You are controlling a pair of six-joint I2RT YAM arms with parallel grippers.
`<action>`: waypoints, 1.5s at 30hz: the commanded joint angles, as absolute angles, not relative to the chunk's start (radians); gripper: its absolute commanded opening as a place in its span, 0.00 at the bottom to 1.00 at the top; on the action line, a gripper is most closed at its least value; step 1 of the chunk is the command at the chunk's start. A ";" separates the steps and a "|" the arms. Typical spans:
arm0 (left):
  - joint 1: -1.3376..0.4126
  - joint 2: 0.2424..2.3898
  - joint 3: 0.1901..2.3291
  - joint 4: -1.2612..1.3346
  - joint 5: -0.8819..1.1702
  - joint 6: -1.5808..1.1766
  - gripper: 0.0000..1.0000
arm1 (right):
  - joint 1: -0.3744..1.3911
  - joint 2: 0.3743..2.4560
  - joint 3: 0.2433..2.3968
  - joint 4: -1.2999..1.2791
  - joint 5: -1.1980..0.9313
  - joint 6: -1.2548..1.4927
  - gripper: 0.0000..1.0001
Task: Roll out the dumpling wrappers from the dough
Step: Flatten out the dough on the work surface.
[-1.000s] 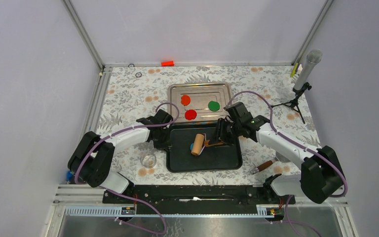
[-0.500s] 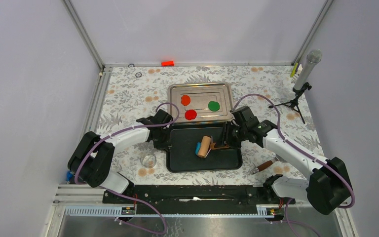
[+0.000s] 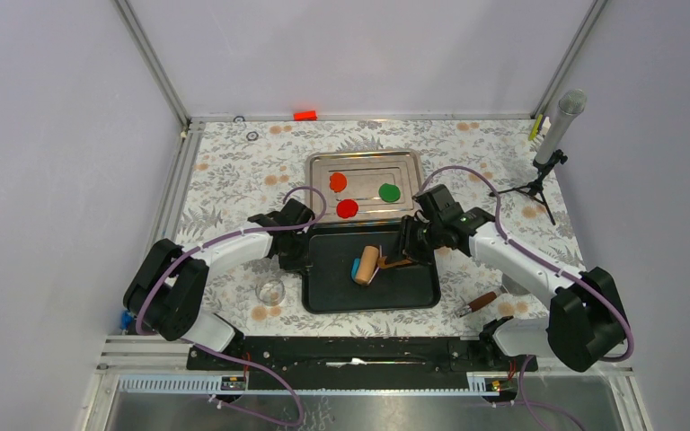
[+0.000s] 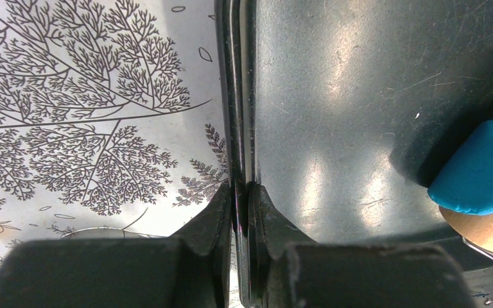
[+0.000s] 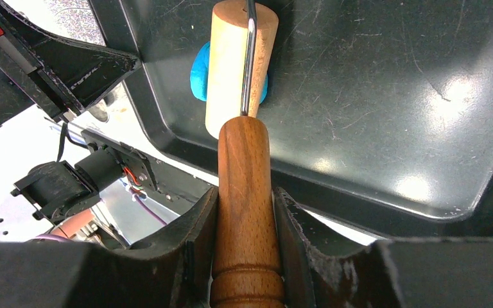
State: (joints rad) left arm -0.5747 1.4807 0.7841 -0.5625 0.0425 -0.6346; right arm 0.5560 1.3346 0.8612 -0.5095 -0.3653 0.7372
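The left fingers [image 4: 223,208] are closed tight on the left rim of the black tray [image 3: 413,292], pinning it to the table [image 3: 234,171]. Toward the tray's middle the dough [image 4: 481,170], a thick blue lump, lies under the roller [image 5: 241,58] and shows at its left side. The right fingers [image 5: 199,224] are clamped round the roller's wooden handle [image 5: 244,179]. Behind, three wrappers [image 3: 348,208] sit in the steel tray [image 3: 364,160]. Flattening looks barely begun, as the lump is thick. The next move calls for downward pressure and a square pass across it, tray held firm.
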 commanded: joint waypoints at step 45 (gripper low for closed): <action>-0.610 1.375 0.928 -0.729 -0.019 -0.533 0.28 | 0.598 1.463 0.858 -0.638 -0.134 0.677 0.00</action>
